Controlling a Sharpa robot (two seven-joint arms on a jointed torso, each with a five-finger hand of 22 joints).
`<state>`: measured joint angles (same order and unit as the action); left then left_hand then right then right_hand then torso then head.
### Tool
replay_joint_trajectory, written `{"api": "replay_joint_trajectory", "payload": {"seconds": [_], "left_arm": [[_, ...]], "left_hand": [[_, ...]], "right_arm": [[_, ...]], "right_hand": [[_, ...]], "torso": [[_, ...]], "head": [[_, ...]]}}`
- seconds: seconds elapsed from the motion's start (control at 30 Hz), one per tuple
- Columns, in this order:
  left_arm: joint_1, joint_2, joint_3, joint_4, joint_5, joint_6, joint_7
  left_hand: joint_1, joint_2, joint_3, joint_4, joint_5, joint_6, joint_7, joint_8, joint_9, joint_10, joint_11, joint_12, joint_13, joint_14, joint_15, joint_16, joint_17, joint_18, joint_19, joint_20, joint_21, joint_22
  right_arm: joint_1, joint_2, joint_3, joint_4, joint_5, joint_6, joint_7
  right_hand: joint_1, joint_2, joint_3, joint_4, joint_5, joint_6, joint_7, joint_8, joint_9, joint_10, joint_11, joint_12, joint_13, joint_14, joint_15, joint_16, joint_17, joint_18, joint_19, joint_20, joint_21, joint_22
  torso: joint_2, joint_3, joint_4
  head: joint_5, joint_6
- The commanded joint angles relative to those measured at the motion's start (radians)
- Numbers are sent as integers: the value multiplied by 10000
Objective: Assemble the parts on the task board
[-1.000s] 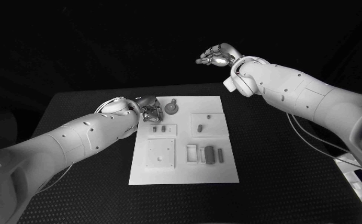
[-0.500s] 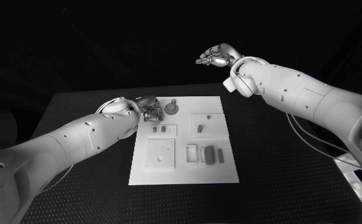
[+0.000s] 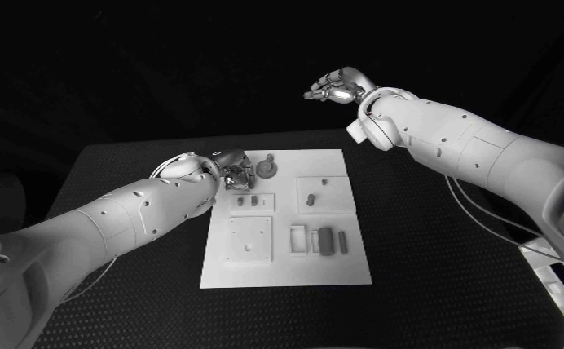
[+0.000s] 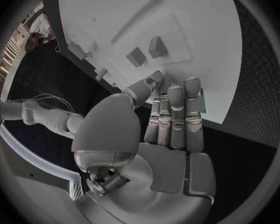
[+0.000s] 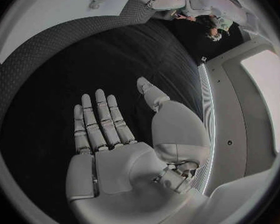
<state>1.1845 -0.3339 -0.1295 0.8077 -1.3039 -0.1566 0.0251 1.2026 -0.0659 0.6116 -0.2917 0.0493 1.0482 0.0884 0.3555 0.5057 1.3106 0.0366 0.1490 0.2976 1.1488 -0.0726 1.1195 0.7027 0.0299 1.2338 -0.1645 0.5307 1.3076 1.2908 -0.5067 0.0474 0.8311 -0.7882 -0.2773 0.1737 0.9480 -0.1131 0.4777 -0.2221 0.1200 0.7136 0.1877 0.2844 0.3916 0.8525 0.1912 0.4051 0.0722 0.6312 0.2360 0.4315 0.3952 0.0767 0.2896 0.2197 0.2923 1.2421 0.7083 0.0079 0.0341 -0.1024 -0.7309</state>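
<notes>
Almost nothing differs: the left hand (image 3: 231,168) at the far left corner of the task board (image 3: 286,263) sits a touch nearer that board's edge than a second ago, its fingers curled as before

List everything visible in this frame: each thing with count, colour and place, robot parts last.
table: one, black, under everything.
task board: one, white, middle of the table.
parts: several small grey pieces, exact count unclear, spread over the board; one round piece near the far edge.
cable: thin, pale, on the table beneath the right arm.
left hand: silver, at the board's far left corner, fingers curled, most likely holding something small.
right hand: silver, raised beyond the table's far edge, fingers apart, holding nothing.
</notes>
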Motion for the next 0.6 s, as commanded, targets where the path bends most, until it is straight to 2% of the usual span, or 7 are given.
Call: {"api": "replay_joint_trajectory", "payload": {"seconds": [0.03, 0.3, 0.6], "left_arm": [[-32, 76, -12, 56, 6, 354, 47], [-35, 133, -26, -124, -86, 435, -95], [-94, 181, -221, -142, -87, 361, 0]], "left_hand": [[16, 80, 34, 17, 36, 166, 100, 26, 25, 49, 3, -56, 13, 68, -7, 57, 17, 641, 7, -49, 54, 190], [23, 83, 38, 15, 38, 170, 97, 24, 28, 55, 1, -66, 18, 67, -9, 59, 20, 642, 10, -52, 56, 194], [38, 86, 46, 10, 41, 181, 90, 23, 32, 67, -2, -76, 25, 65, -11, 61, 25, 642, 11, -55, 58, 199]], "right_arm": [[-1, -7, 5, 10, -3, 132, 116], [-1, -6, 5, 10, -3, 140, 112], [-1, 7, 5, 1, -3, 145, 114]], "right_hand": [[-23, 86, -17, -51, -20, -63, 478, 65, -18, -33, 41, 10, -10, 59, 10, -35, 18, 54, 50, 10, -66, 13], [-22, 84, -18, -53, -20, -63, 478, 67, -21, -34, 41, 10, -11, 58, 11, -39, 19, 54, 51, 10, -76, 17], [-22, 85, -19, -53, -20, -65, 477, 69, -24, -35, 41, 10, -12, 58, 11, -43, 20, 54, 53, 11, -85, 21]], "torso": [[0, 1, 3], [5, -1, 0], [3, -7, 3]], "head": [[-15, -7], [-23, -9], [-47, -21]]}}
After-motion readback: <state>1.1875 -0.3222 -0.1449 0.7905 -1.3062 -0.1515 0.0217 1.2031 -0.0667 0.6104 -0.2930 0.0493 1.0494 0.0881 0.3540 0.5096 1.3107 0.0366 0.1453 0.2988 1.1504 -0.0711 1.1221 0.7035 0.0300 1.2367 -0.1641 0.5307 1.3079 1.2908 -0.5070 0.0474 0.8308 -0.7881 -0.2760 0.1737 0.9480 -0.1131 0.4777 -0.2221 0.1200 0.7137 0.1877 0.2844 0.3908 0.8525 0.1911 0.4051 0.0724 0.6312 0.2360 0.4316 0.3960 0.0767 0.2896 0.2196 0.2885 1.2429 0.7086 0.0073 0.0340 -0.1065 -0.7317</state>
